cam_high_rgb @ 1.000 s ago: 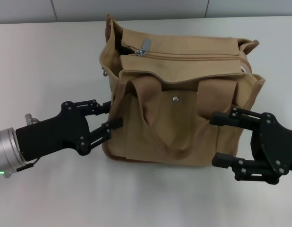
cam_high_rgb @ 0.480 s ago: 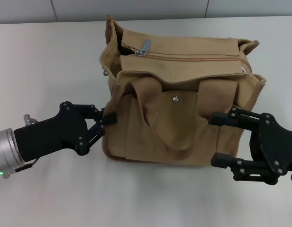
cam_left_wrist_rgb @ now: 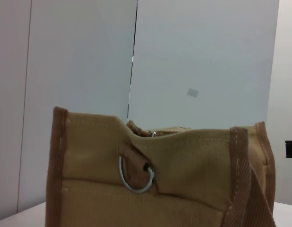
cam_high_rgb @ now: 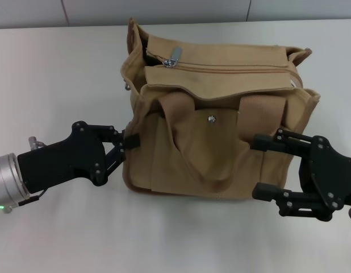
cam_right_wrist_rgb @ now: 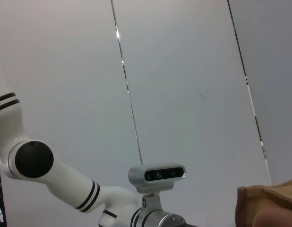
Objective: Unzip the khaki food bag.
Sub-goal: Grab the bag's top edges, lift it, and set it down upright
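One white tabletop (cam_high_rgb: 56, 68) carried everything. At its middle stood one boxy khaki canvas food bag with brown piping (cam_high_rgb: 221, 165), upright, its front pocket facing the near edge. One wide tan fabric handle showed on it: it (cam_high_rgb: 201, 170) drooped in a loop over the front pocket. The top zipper ran across the bag and looked closed, its one silver zipper pull (cam_high_rgb: 173, 57) at the far-left end. One silver snap (cam_high_rgb: 210, 119) sat on the front pocket flap. In the left wrist view one silver metal ring (cam_left_wrist_rgb: 134, 177) hung from a tab on the bag's left side.

Two black grippers flanked the bag. The left gripper (cam_high_rgb: 132, 140), low at the bag's near-left corner, had its fingers drawn narrow, pinching the canvas edge there. The right gripper (cam_high_rgb: 259, 165), at the near-right corner, was spread wide, one finger against the bag's front, holding nothing
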